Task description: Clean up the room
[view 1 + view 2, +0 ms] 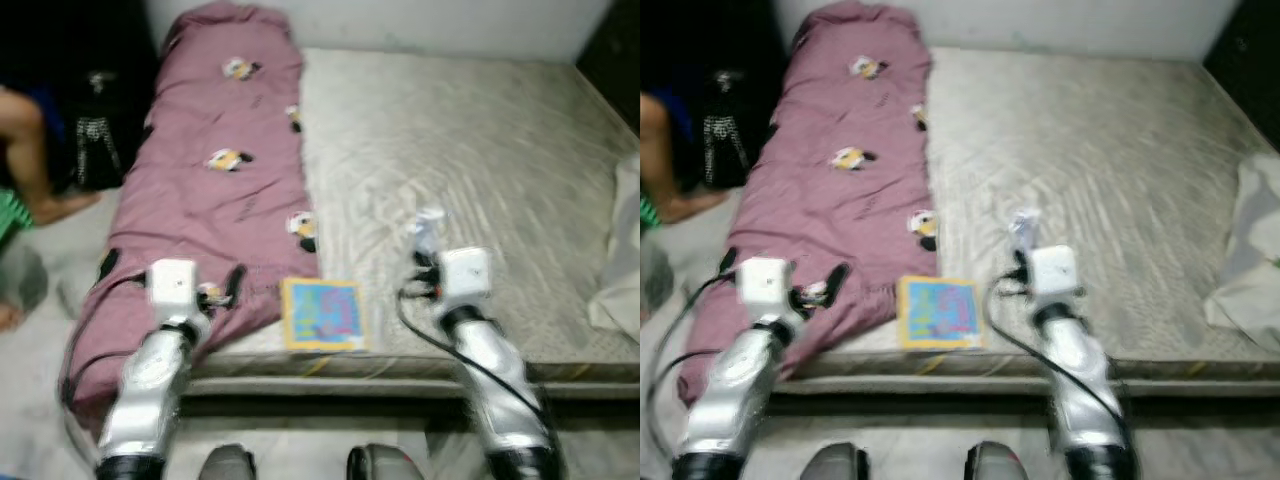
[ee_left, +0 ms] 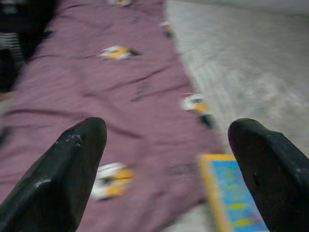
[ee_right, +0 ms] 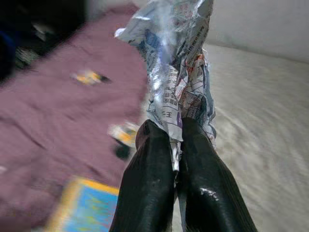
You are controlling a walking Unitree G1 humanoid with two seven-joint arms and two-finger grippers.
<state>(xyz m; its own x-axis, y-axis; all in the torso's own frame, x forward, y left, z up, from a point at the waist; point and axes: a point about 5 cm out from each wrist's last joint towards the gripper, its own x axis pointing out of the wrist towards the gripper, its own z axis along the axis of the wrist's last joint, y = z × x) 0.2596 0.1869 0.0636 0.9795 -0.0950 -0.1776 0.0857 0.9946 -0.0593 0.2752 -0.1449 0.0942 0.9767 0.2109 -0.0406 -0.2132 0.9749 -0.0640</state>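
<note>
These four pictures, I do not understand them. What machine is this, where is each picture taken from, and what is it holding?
It is a humanoid robot standing at the foot of a bed. The two wide pictures come from cameras in its head, looking down at its own silver arms. The two close pictures come from cameras on its wrists, looking along the black fingers.

On the mattress lie a mauve blanket with cartoon prints, a colourful booklet near the edge, and a white cloth on the right.

The right gripper is shut on a crumpled plastic wrapper. The left gripper is open above the blanket, holding nothing.
</note>
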